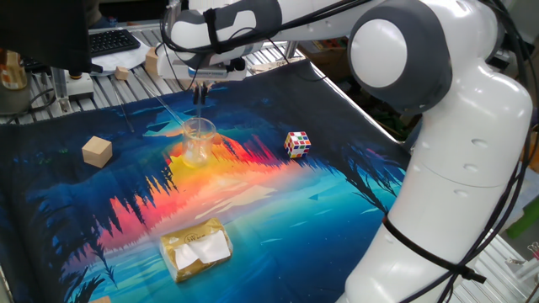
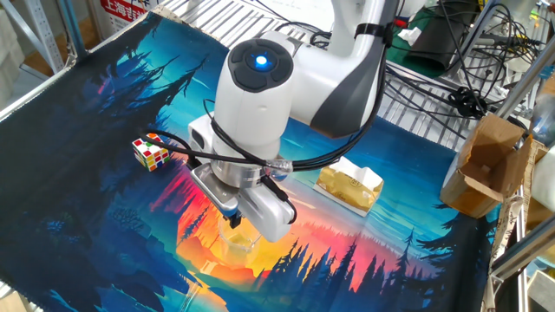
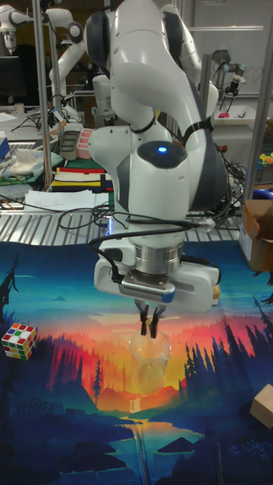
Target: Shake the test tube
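My gripper point(image 1: 200, 94) hangs straight above the clear glass beaker point(image 1: 198, 140) in the middle of the mat. In the tall fixed view its fingertips point(image 3: 149, 327) are pinched together just over the beaker's rim point(image 3: 149, 342). They hold the test tube point(image 1: 200, 114), a thin clear upright line running from the fingers down into the beaker. It is faint and hard to follow. In the other fixed view the arm's wrist covers the gripper, and only part of the beaker point(image 2: 240, 240) shows below it.
A second thin clear rod point(image 1: 173, 112) slants up and left from the beaker. A wooden cube point(image 1: 97, 151) lies left, a Rubik's cube point(image 1: 296, 143) right, and a yellow packet point(image 1: 196, 248) near the front. Cardboard box point(image 2: 486, 169) stands on the mat's edge.
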`<state>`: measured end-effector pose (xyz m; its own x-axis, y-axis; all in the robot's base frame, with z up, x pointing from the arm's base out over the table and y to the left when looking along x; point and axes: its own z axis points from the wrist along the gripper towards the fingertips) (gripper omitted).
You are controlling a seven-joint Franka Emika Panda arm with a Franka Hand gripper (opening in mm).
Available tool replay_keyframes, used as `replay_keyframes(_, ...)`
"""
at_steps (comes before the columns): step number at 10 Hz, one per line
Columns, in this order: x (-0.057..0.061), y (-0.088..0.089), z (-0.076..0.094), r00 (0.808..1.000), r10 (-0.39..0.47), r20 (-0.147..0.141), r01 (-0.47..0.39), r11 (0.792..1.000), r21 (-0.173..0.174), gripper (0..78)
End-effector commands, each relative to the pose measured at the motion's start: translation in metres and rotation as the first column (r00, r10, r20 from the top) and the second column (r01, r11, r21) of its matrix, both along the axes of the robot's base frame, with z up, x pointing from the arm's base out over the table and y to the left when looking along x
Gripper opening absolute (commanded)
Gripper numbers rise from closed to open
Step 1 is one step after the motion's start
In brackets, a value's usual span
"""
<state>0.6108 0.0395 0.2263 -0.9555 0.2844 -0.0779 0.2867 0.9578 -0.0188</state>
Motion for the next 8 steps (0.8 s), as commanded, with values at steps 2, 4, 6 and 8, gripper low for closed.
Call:
replay_keyframes(2,-0.0002,-0.0002,-0.0069,1.000,-0.005,0.007,0.005,1.000,0.001,1.1)
replay_keyframes(4,-0.0024,-0.0006,-0.0076,1.000,-0.012,0.005,0.012,1.000,0.000,1.1)
replay_keyframes(6,-0.0057,-0.0013,-0.0083,1.000,-0.017,0.002,0.017,1.000,0.000,1.1)
replay_keyframes(8,-0.0069,-0.0016,-0.0086,1.000,-0.021,0.003,0.021,1.000,-0.004,1.1)
